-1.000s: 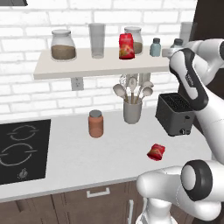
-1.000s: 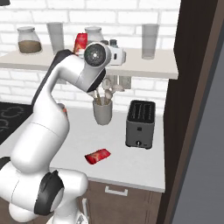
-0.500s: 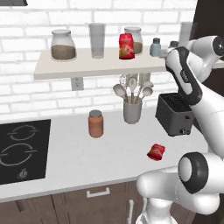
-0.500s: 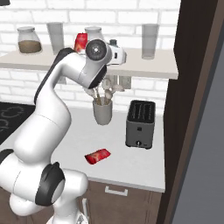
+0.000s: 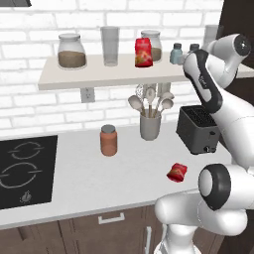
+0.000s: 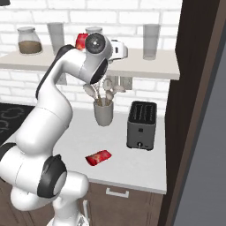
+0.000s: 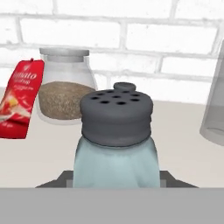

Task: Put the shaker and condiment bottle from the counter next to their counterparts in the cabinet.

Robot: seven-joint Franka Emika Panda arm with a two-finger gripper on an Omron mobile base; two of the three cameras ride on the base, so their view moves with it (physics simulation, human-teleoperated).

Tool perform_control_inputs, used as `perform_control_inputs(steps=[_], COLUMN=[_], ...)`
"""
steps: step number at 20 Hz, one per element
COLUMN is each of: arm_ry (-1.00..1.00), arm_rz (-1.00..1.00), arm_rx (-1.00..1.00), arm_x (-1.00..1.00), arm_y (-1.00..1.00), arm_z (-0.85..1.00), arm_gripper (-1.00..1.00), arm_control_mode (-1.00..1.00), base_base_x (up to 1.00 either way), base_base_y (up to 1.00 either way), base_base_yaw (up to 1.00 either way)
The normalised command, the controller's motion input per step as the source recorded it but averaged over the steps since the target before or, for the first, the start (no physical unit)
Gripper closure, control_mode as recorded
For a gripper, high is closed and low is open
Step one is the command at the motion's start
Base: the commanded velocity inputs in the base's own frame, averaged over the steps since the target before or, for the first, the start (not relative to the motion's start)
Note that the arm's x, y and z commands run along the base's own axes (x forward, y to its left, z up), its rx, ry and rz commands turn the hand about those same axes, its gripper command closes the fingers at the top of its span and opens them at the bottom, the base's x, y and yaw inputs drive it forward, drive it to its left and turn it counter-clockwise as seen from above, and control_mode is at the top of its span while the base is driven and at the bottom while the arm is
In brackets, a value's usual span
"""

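A white brick wall (image 5: 44, 106) backs a pale kitchen counter (image 5: 89, 186), with a black induction hob (image 5: 20, 171), dark brown drawer fronts (image 5: 64, 233) below and a tall dark panel (image 6: 194, 110) alongside.

place: kitchen | we see: white brick wall, black hob (image 5: 25, 171), toaster (image 5: 198, 130), utensil crock (image 5: 150, 126) on pale counter (image 5: 99, 183) | above: shelf (image 5: 89, 77) of jars, glasses

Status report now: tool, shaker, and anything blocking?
Tool at shelf, closed on shaker. Second shaker's cap just behind it. Red bottle lies on counter. Nothing blocking.
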Motion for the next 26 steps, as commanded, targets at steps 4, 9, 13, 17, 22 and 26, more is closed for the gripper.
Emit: perform_control_inputs(steps=[4,9,13,17,22,26], arm_ry=[0.0,0.0,0.0,0.0,0.0,0.0], arm_rz=[0.0,0.0,0.0,0.0,0.0,0.0], arm_rx=[0.0,0.01,0.04,0.02,0.0,0.0], arm_x=[0.0,0.0,0.0,0.0,0.01,0.08], arm_y=[0.0,0.0,0.0,0.0,0.0,0.0], arm_z=[0.0,-0.04,-0.19,-0.42,-0.17,0.0], arm_gripper=[1.0,1.0,1.0,1.0,1.0,1.0], arm_control_mode=[-1.0,-1.0,-1.0,-1.0,-1.0,-1.0], base_base_x=[0.0,0.0,0.0,0.0,0.0,0.0], base_base_y=[0.0,0.0,0.0,0.0,0.0,0.0], base_base_yaw=[0.0,0.0,0.0,0.0,0.0,0.0])
